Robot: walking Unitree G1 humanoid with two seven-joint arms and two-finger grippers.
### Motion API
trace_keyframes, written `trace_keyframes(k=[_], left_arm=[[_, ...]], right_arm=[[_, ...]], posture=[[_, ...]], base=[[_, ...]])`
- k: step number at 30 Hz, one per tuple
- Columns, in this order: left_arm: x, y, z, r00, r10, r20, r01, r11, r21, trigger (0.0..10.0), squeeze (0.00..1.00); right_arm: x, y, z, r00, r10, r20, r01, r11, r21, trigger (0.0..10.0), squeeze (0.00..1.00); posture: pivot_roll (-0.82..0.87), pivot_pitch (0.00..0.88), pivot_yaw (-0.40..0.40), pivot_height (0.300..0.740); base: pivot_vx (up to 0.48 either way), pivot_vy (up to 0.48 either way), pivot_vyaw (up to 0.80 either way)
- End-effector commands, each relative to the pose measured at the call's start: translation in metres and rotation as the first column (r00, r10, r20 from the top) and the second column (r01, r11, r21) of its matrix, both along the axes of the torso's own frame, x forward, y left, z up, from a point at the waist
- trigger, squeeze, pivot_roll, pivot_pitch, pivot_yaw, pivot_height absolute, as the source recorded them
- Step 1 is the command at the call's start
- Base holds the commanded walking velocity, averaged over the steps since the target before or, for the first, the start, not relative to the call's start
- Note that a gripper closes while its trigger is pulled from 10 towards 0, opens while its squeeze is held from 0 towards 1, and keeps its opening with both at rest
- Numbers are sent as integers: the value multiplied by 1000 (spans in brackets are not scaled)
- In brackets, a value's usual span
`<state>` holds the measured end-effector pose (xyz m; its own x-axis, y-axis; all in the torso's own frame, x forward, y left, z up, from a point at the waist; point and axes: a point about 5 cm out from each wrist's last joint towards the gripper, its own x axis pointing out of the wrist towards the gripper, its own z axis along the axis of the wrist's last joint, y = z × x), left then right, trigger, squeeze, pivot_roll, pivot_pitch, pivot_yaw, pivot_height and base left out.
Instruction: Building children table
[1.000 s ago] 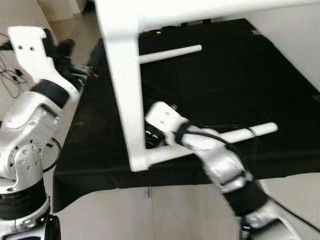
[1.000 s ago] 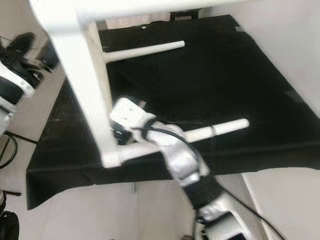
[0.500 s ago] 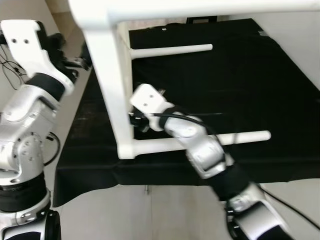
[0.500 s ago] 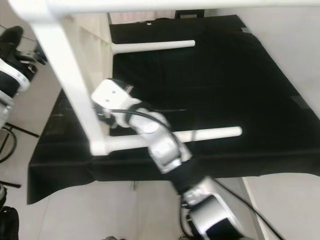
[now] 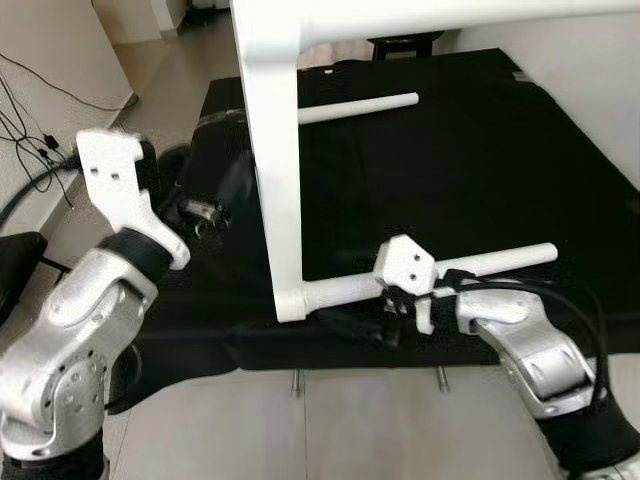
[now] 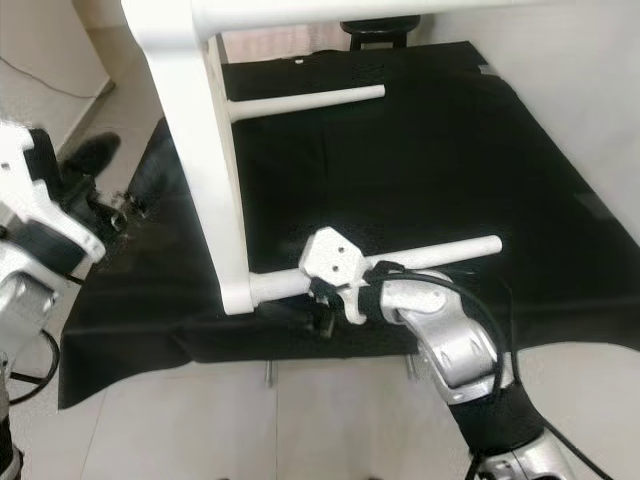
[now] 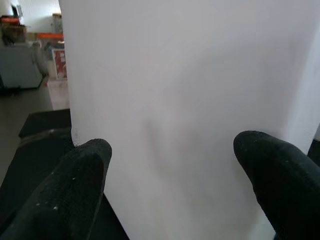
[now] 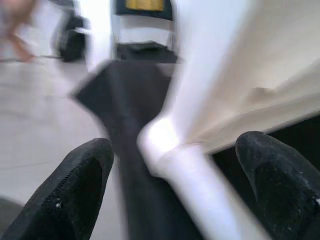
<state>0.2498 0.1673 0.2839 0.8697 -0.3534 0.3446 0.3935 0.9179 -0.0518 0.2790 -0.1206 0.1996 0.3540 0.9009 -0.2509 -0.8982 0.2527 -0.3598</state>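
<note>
Black cloth (image 5: 480, 160) spread over a low surface, reaching its front edge. White children's table (image 5: 275, 150) tipped on its side upon the cloth, one leg running along the top of the head views, one broad upright panel standing near the cloth's front left. Two other round white legs jutting sideways from that panel toward the right: upper leg (image 5: 360, 107) farther back, lower leg (image 5: 500, 262) close to the front edge, both level above the cloth. No containers seen on the cloth. Left gripper (image 7: 175, 170) held against the broad white panel from the left side, black fingers (image 7: 80, 185) spread wide apart, the panel's flat face between them, contact hard to tell. Right gripper (image 8: 180, 170) at the lower leg, a short way out from where it meets the panel, fingertips (image 8: 85, 185) wide apart either side of the round leg, not closed on it; wrist picture blurred. Pale tiled floor (image 5: 350, 430) below the front edge.
</note>
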Motion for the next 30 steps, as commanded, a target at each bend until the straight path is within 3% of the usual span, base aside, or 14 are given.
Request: trace_keyframes(k=[1,2,7,12,14,16,21,26,30], left_arm=[[-4,-3,-6,1000,15,-19,-15,1000,2,10000,0],[-8,-6,-17,998,39,-55,-38,999,8,10000,0],[-15,-9,-31,993,72,-96,-73,997,0,10000,0],[-26,-7,-44,980,140,-140,-145,989,-20,10000,0],[-33,-2,-61,949,251,-189,-249,968,34,10000,0],[-41,2,-75,914,334,-229,-324,943,82,10000,0],[-60,3,-95,862,419,-285,-397,908,134,10000,0],[-68,-2,-103,851,422,-312,-397,907,143,10000,0],[-65,-13,-102,866,400,-299,-379,916,129,10000,0]], right_arm=[[-11,10,-3,993,110,-46,-109,994,8,10000,0],[-10,18,-8,987,148,-64,-149,989,-7,10000,0],[-5,25,-12,977,196,-86,-199,979,-34,10000,0],[8,38,-4,973,224,-46,-225,974,-28,10000,0],[30,49,2,992,125,31,-124,992,-26,10000,0],[42,51,6,995,77,61,-76,997,-26,10000,0],[44,51,14,989,125,74,-125,992,-7,10000,0],[48,59,23,985,142,96,-146,989,33,10000,0],[59,83,37,984,89,156,-108,987,118,10000,0]], posture=[[-56,123,93,740],[-36,120,84,740],[-15,122,77,740],[-14,124,78,740],[-1,127,78,740],[14,129,77,740],[21,132,71,740],[22,132,69,740],[27,125,64,740]], base=[[0,0,0],[0,0,0],[0,0,0],[0,0,0],[0,0,0],[0,0,0],[0,0,0],[0,0,0],[0,0,0]])
